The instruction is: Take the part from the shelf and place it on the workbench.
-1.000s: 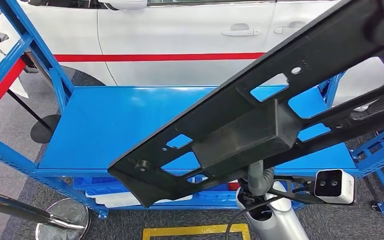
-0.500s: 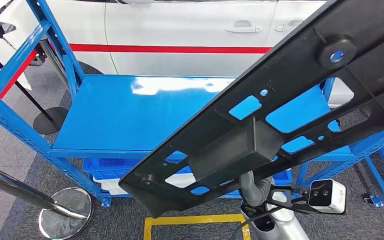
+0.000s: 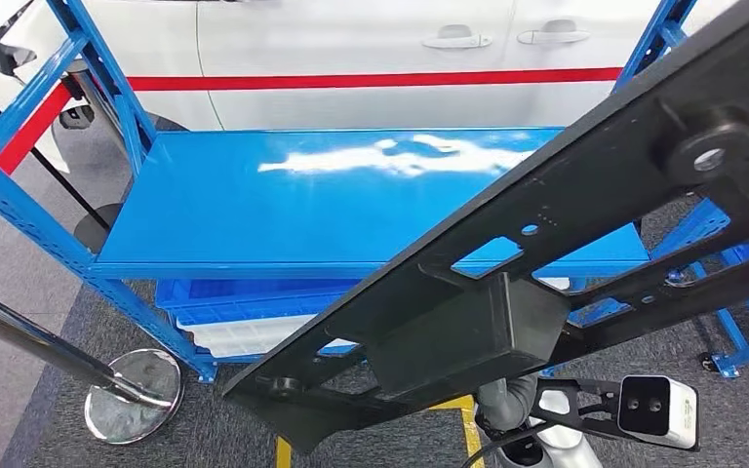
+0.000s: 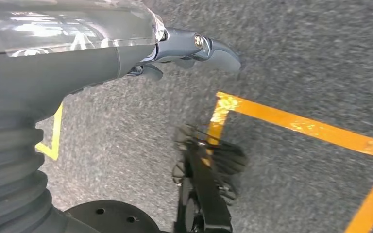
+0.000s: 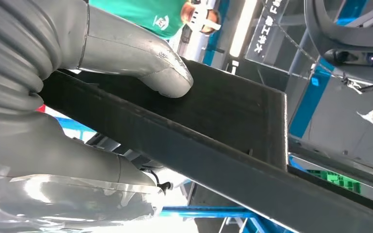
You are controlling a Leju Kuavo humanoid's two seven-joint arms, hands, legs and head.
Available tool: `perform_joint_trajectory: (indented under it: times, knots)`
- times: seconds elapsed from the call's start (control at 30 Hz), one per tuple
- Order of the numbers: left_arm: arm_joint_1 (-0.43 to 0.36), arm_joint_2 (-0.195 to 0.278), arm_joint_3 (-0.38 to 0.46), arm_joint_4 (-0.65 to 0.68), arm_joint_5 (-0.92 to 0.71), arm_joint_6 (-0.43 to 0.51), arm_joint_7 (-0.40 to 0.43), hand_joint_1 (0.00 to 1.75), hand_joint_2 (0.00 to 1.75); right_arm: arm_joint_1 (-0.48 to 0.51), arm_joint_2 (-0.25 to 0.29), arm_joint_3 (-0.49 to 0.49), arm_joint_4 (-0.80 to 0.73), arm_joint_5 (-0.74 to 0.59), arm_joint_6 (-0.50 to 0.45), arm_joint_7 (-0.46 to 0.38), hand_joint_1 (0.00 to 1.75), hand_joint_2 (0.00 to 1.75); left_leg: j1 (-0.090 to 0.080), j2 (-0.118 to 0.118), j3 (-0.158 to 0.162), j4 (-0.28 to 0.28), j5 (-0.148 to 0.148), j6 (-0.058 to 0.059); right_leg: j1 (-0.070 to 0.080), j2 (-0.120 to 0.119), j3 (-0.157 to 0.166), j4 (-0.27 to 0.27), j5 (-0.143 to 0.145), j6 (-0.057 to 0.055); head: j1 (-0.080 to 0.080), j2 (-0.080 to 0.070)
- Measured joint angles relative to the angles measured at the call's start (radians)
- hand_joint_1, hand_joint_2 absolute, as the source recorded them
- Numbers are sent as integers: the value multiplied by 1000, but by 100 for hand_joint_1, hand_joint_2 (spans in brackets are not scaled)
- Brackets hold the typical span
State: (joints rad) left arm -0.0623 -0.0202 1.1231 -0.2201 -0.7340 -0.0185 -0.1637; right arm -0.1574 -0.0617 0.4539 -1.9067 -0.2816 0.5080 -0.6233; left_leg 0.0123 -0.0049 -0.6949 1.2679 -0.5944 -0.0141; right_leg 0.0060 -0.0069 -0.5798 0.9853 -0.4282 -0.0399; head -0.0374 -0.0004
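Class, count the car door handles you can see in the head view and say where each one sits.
2: one handle on the white car behind the blue shelf, another handle just beside it. Others may be hidden.

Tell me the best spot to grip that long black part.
Grip the boxy block midway along the black part, from underneath, likely near its balance point. The right hand holds it that way, thumb pressed on a flat face. The slotted ends look thin and would lever.
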Motion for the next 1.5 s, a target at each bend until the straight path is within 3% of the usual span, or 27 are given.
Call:
perform_joint_trajectory:
  times: [0.07, 0.13, 0.2, 0.27, 0.33, 0.4, 0.47, 0.5, 0.57, 0.63, 0.7, 0.73, 0.77, 0.83, 0.87, 0.9, 0.97, 1.0, 1.03, 1.1, 1.17, 1.23, 1.27, 1.33, 1.4, 1.47, 1.5]
  knots:
    - [-1, -5, 0, 0, 0, 3, 0, 0, 175, 3, -3, 0, 4, -5, 5, 0, 175, 175, -1, 0, 35, 13, 33, 5, 5, 0, -34, 4, 24, 1, 0, 0]
    - [-3, -9, 0, 0, -1, 6, 0, 0, 175, 6, -6, 0, 7, -8, 10, 0, 175, 175, -6, 1, 135, -102, 75, 15, 8, 0, -64, 11, 45, 4, 0, 0]
    - [-9, -11, 0, 0, -5, 7, -1, 0, 175, 6, -12, 0, 9, -12, 17, 0, 175, 175, -14, 2, 235, -244, 65, 23, 9, -2, -81, 17, 63, 11, 0, 0]
    - [-14, -14, -1, 0, -9, 7, -1, 0, 175, 5, -22, 0, 10, -19, 17, 0, 175, 175, -20, 2, 265, -302, 54, 27, 7, -6, -84, 16, 82, 22, 0, 0]
    - [-13, -19, -1, 0, -13, 5, -2, 0, 175, 4, -37, 0, 12, -27, 4, 0, 175, 175, -18, 6, 250, -305, 77, 38, 2, -4, -91, 21, 78, 35, 0, 0]
    - [-14, -23, -2, 0, -18, 0, -2, 0, 175, 4, -58, 0, 14, -34, -11, 0, 175, 175, -14, 11, 224, -310, 106, 49, -2, 2, -115, 83, 0, 47, 0, 0]
    - [-15, -26, -3, 0, -24, -4, -2, 0, 175, 5, -78, 0, 16, -37, -25, 0, 175, 175, -15, 13, 192, -308, 133, 53, -9, 4, -147, 209, -103, 57, 0, 0]
    - [-14, -27, -3, 0, -27, -6, -3, 0, 175, 6, -88, 0, 16, -38, -31, 0, 175, 175, -15, 14, 174, -307, 147, 52, -13, 5, -156, 269, -125, 62, 0, 0]
    - [-14, -29, -4, 0, -32, -9, -5, 0, 175, 6, -104, 0, 16, -38, -44, 0, 175, 175, -14, 14, 136, -301, 172, 46, -22, 5, -133, 310, -99, 70, 0, 0]
    - [-14, -29, -4, 0, -37, -11, -9, 0, 175, 6, -117, 0, 15, -38, -59, 0, 175, 175, -12, 14, 101, -289, 191, 38, -32, 5, -38, 216, -57, 76, 0, 0]
    - [-14, -29, -5, 0, -42, -13, -14, 0, 175, 4, -129, 0, 12, -40, -76, 0, 175, 175, -12, 11, 79, -275, 205, 27, -32, 9, 72, 70, -76, 74, 0, 0]
    - [-14, -29, -5, 0, -44, -15, -16, 0, 175, 3, -136, 0, 9, -41, -84, 0, 175, 175, -12, 10, 74, -271, 212, 20, -30, 11, 102, 25, -92, 69, 0, 0]
    - [-14, -29, -5, 0, -46, -16, -17, 0, 175, 1, -144, 0, 7, -42, -91, 0, 175, 175, -10, 9, 71, -270, 219, 13, -24, 12, 111, 5, -98, 60, 0, 0]
    - [-12, -29, -5, 0, -49, -19, -19, 0, 175, -1, -157, 0, 4, -43, -102, 0, 175, 175, -5, 7, 63, -269, 228, 0, -20, 11, 97, 4, -82, 41, 0, 0]
    - [-11, -29, -5, 0, -50, -19, -19, 0, 175, -3, -161, 0, 3, -43, -106, 0, 175, 175, -3, 6, 53, -256, 209, -5, -19, 8, 86, 2, -70, 32, 0, 0]
    - [-11, -29, -5, 0, -51, -19, -19, 0, 175, -6, -164, 0, 2, -43, -108, 0, 175, 175, -1, 6, 39, -223, 170, -7, -18, 6, 72, 1, -57, 23, 0, 0]
    - [-12, -29, -6, 0, -52, -19, -19, 0, 175, -14, -170, 0, 2, -46, -114, 0, 175, 175, 0, 6, 4, -105, 61, -6, -13, 4, 40, 1, -30, 13, 0, 0]
    - [-12, -30, -6, 0, -53, -19, -19, 0, 175, -19, -174, 0, 2, -49, -120, 0, 175, 175, -1, 6, -8, -40, 26, -5, -9, 4, 22, 2, -17, 10, 0, 0]
    - [-13, -29, -6, 0, -56, -18, -19, 0, 175, -25, -180, 0, 2, -54, -128, 0, 175, 175, -2, 6, -9, 6, 19, -2, -5, 4, 4, 3, -4, 9, 0, 0]
    - [-14, -26, -7, 0, -62, -14, -18, 0, 175, -39, -195, 0, 3, -68, -152, 0, 175, 175, -6, 6, 35, 6, 61, 8, 1, 3, -33, 8, 20, 9, 0, 0]
    - [-15, -21, -10, 0, -68, 0, -14, 0, 175, -54, -216, 1, 3, -82, -177, 0, 175, 175, -16, 6, 146, -116, 89, 21, 3, 3, -61, 14, 42, 13, 0, 0]
    - [-20, -16, -14, -1, -71, 18, -8, 0, 175, -66, -238, 1, 2, -95, -193, 0, 175, 175, -24, 6, 247, -254, 65, 29, 5, 0, -76, 18, 63, 21, 0, 0]
    - [-21, -15, -15, -1, -71, 26, -4, 0, 175, -70, -248, 1, 2, -99, -199, 0, 175, 175, -27, 5, 267, -290, 56, 32, 4, -3, -81, 18, 74, 25, 0, 0]
    - [-20, -15, -15, -1, -70, 36, 2, 0, 175, -75, -266, 1, 2, -107, -209, 0, 175, 175, -27, 6, 259, -306, 68, 38, 1, -4, -89, 16, 87, 36, 0, 0]
    - [-17, -14, -15, -1, -68, 41, 8, 0, 175, -75, -284, 1, 1, -112, -214, 0, 175, 175, -23, 9, 240, -311, 92, 49, -2, 0, -107, 55, 36, 48, 0, 0]
    - [-15, -13, -15, -1, -65, 44, 13, 0, 175, -74, -301, 1, -2, -116, -213, 0, 175, 175, -22, 11, 212, -311, 112, 55, -7, 3, -141, 165, -61, 59, 0, 0]
    - [-14, -12, -15, -1, -64, 47, 15, 0, 175, -72, -308, 1, -3, -116, -212, 0, 175, 175, -22, 12, 197, -310, 122, 56, -9, 4, -158, 234, -91, 64, 0, 0]
